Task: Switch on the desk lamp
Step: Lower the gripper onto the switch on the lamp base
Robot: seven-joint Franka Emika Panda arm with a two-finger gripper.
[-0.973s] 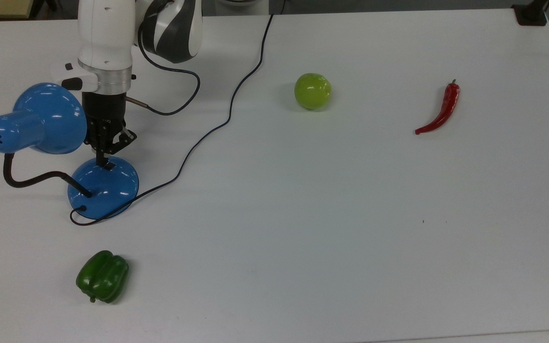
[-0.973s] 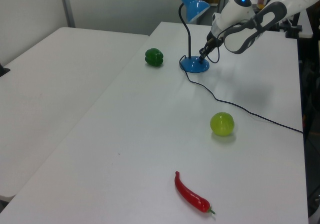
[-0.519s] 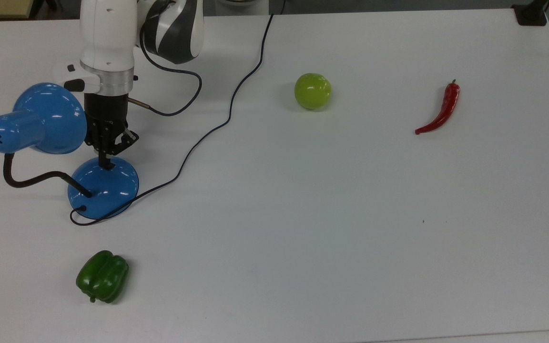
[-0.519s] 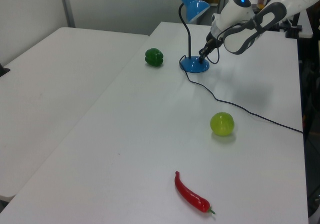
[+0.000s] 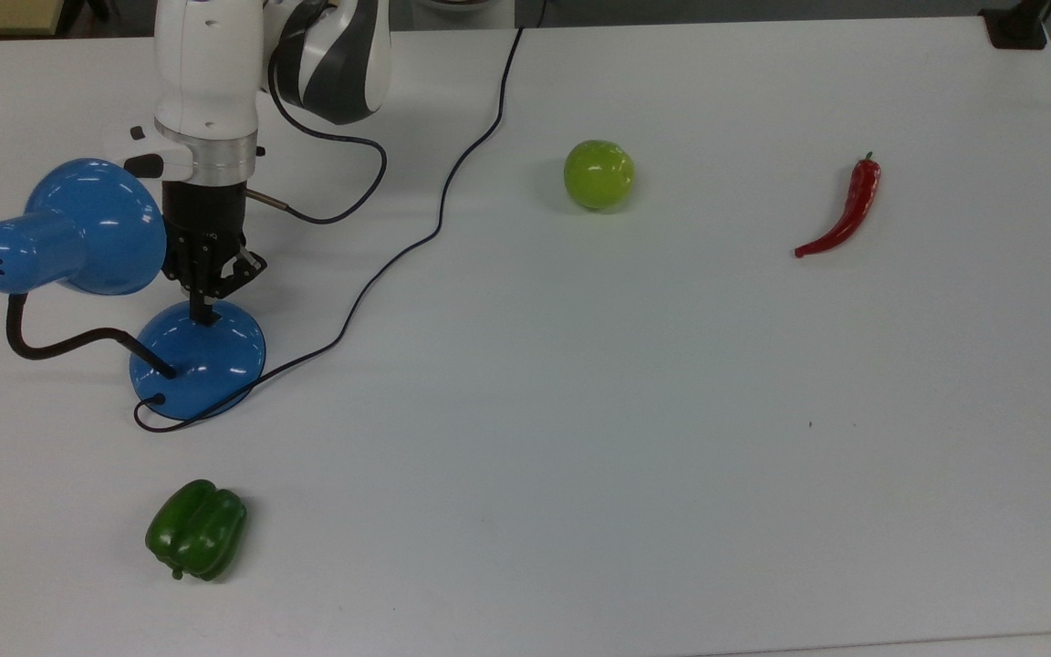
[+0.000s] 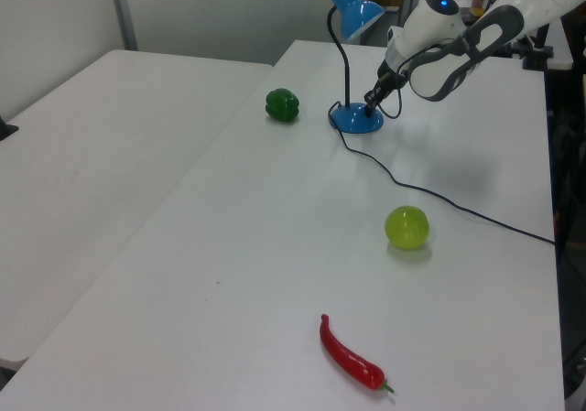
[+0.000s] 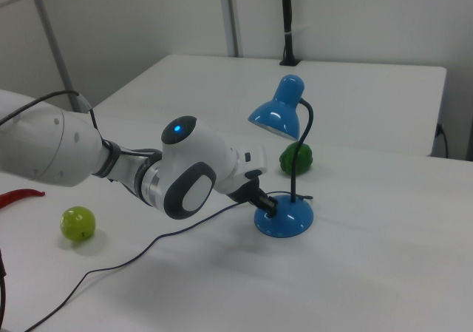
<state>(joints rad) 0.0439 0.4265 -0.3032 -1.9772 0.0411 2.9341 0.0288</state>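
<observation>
The desk lamp stands at the top view's left, with its blue bell shade tipped over a black gooseneck and a round blue base. My gripper points down with its fingers shut together, the tips touching the upper edge of the base, where the switch is hidden under them. The left view shows the gripper at the base, below the shade. In the right view the gripper meets the base from the right view's left. No glow shows under the shade.
The lamp's black cord runs from the base across the table to the far edge. A green bell pepper lies near the front left, a green round fruit sits mid-table and a red chilli lies to the right.
The arm's wrist has hardly moved in the top view. The fingertips stay on the lamp base, and the lamp has not moved.
</observation>
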